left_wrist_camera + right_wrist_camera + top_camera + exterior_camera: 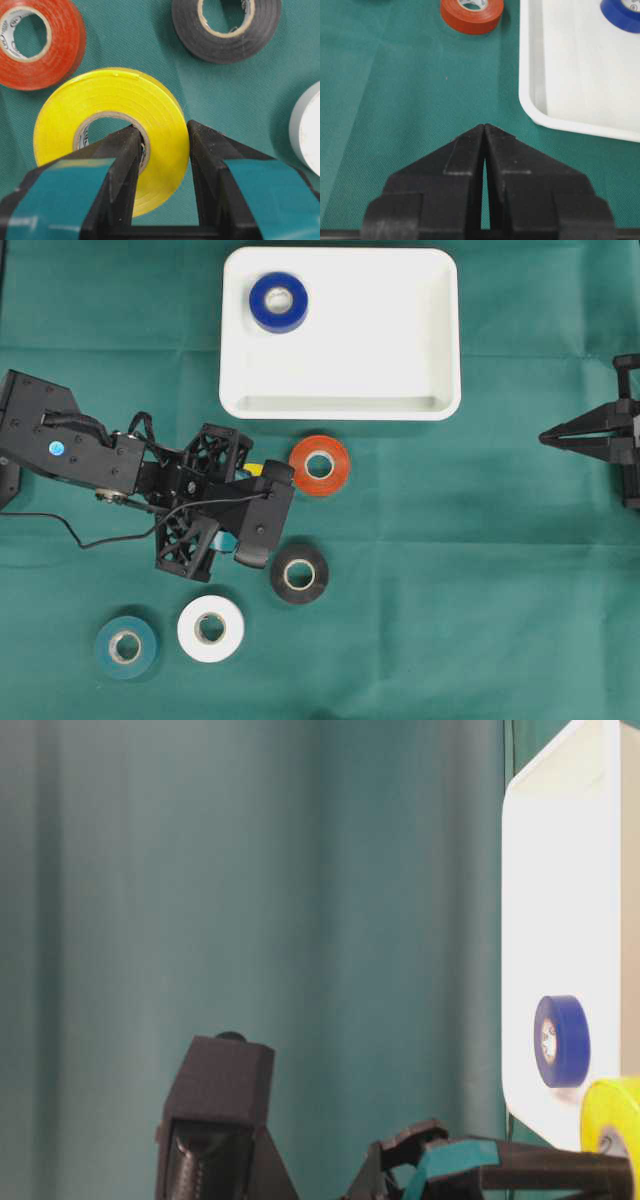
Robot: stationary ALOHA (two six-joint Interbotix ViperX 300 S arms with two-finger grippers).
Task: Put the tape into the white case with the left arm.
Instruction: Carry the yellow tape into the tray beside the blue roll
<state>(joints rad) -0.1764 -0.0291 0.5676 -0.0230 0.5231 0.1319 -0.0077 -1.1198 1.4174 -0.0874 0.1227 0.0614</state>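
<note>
The yellow tape roll is being gripped by the left claw: one finger is being pushed through the roll's core and the other is being pressed against its outer face, so that the roll's wall is being pinched between them. In the left wrist view the roll is being seen face on, with the green cloth of the counter showing behind it. In the overhead view only a small yellow patch of the roll is being shown, as it is largely being covered by the left arm, whose claw is being held just left of the orange roll and the black roll.

The white case is being shown at the far side of the counter, right of the left arm and apart from the gripped roll. A blue roll is lying inside it, in its far left corner. The gripped roll is therefore being kept outside the case, near its front left corner.

A white roll and a teal roll are lying on the cloth at the near left, side by side.

The right claw is being held clenched, its two fingertips meeting with nothing between them, over bare cloth beside the case's rim.
</note>
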